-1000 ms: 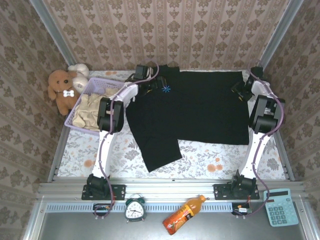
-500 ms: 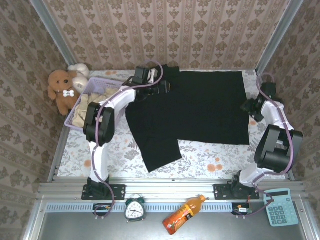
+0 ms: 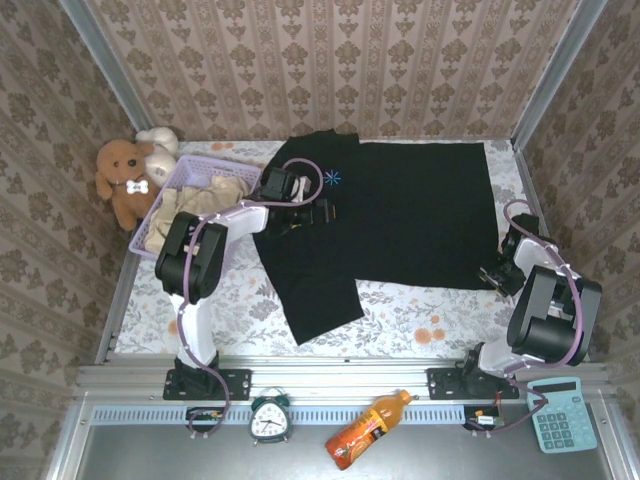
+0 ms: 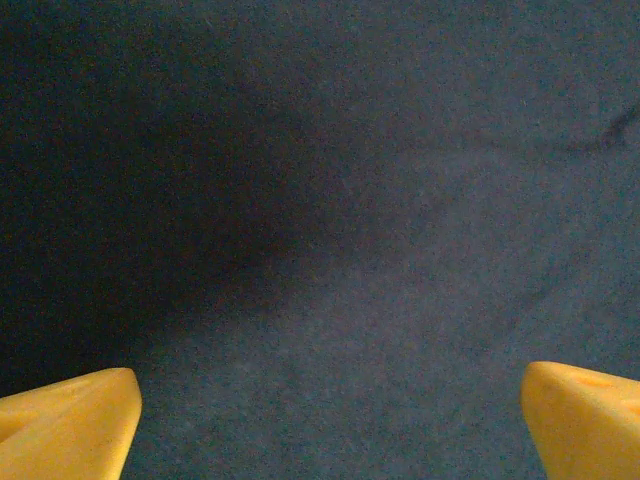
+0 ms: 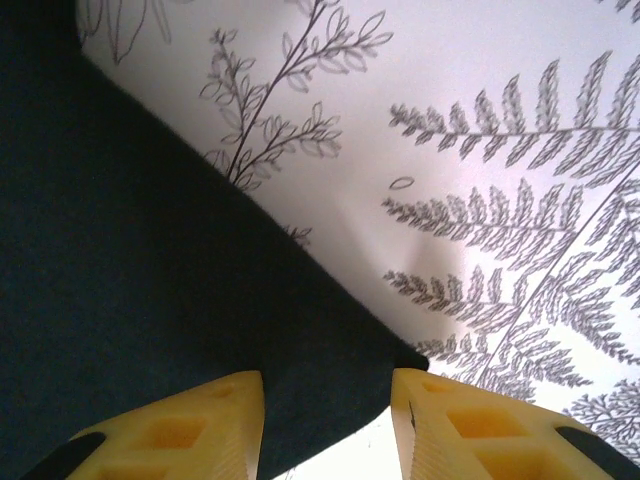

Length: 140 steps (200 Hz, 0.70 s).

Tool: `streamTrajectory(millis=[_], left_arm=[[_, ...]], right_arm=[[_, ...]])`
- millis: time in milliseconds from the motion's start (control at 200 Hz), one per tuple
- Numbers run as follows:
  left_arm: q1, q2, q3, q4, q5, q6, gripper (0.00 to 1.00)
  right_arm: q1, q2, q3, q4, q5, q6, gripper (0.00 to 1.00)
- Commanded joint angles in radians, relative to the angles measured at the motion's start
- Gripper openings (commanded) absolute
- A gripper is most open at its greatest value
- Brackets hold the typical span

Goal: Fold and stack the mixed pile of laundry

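A large black garment [image 3: 400, 215] lies spread flat on the table, its light-blue starburst mark [image 3: 331, 179] showing near the far left. My left gripper [image 3: 305, 212] hovers over the garment's left part, open, its yellow fingertips [image 4: 70, 420] wide apart above dark cloth [image 4: 330, 200]. My right gripper [image 3: 492, 273] is at the garment's near right corner [image 5: 400, 355]. Its fingers [image 5: 200, 420] straddle that corner with a gap still between them, and the cloth lies flat on the fern-print table cover [image 5: 480, 150]. The cream-beige garment [image 3: 195, 205] sits in the basket.
The lavender mesh basket [image 3: 181, 171] stands at the far left, with teddy bears [image 3: 122, 175] beside it against the wall. An alarm clock [image 3: 269, 418], an orange bottle [image 3: 365, 430] and a calculator [image 3: 555, 413] lie on the near ledge. Walls close in on three sides.
My left gripper came nearer from the garment's far edge, uncovering the starburst. My right gripper travelled from the far right corner down to the near right corner, and its jaws narrowed.
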Motion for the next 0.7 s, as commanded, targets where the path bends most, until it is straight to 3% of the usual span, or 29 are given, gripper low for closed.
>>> streamTrajectory(millis=[0,200,325,405,555,695], left_arm=[[-0.016,-0.060,-0.017,0.014,-0.001,-0.011,1.00],[-0.019,-0.073,-0.041,-0.005,-0.013,-0.007,1.00],[-0.022,-0.096,-0.055,-0.024,-0.014,0.000,1.00],[-0.028,-0.137,-0.069,-0.077,-0.026,0.013,1.00],[-0.090,-0.291,-0.139,-0.229,-0.104,0.058,0.99],[-0.231,-0.457,-0.214,-0.422,-0.278,0.124,0.97]], right_arm=[[-0.015,0.031,0.016,0.020,0.061,-0.001,0.41],[-0.033,0.080,-0.010,0.084,0.029,0.009,0.38],[-0.034,0.057,-0.019,0.132,0.025,-0.006,0.21],[-0.034,0.050,-0.025,0.153,-0.039,-0.016,0.00],[-0.029,0.017,-0.054,0.177,-0.146,-0.020,0.00],[-0.028,-0.055,-0.085,0.190,-0.245,-0.021,0.00]])
